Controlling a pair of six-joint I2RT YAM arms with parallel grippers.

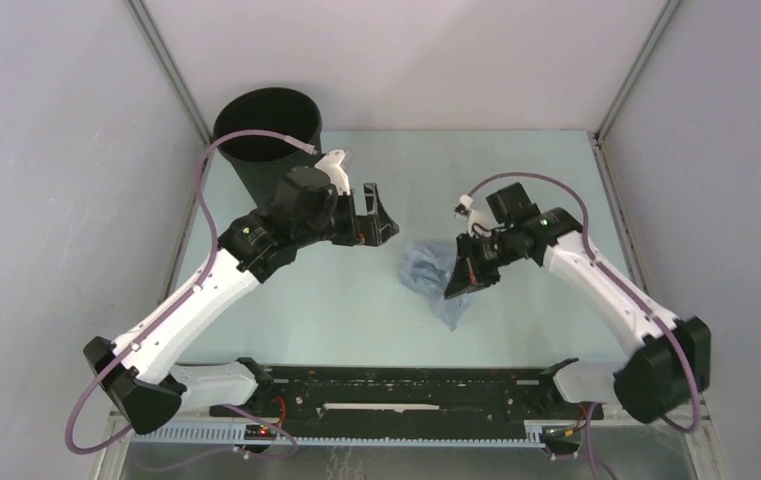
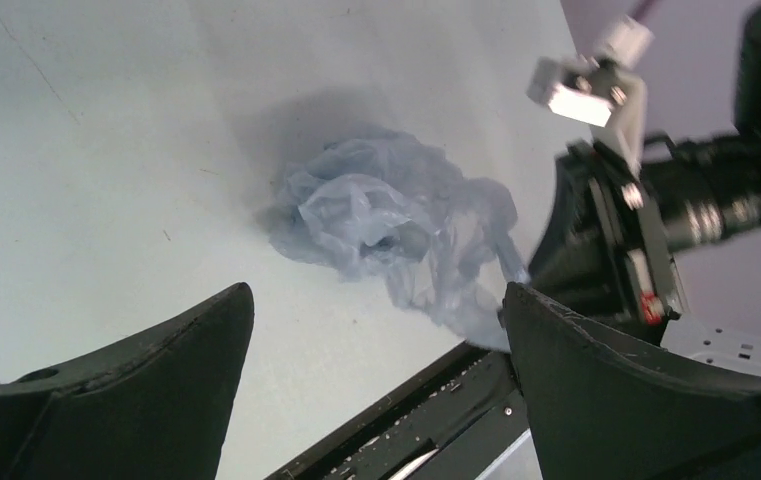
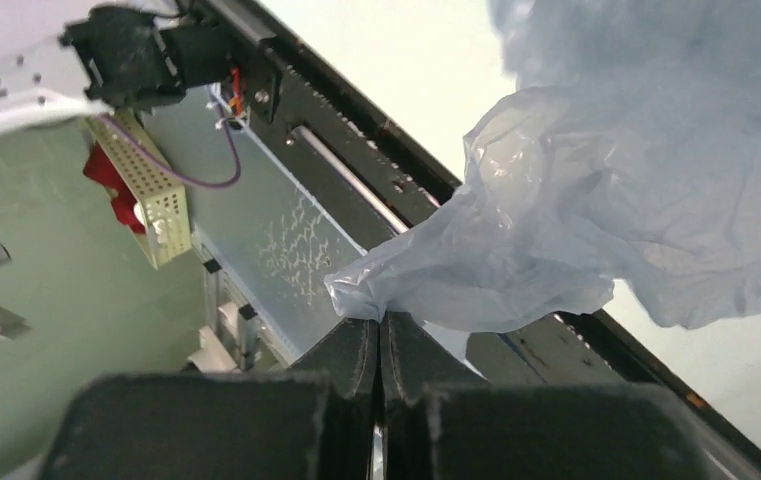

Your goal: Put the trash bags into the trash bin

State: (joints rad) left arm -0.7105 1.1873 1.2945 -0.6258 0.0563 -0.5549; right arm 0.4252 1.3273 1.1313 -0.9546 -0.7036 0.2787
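Right arm bent inward, right gripper pinching trash bag corner; left gripper beside trash bin, spread wide, empty.

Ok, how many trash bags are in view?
1. The crumpled pale blue bag sits on the table, right of centre, a corner pinched in the right gripper, jaws shut. The inside of the black bin is dark and could hide another.
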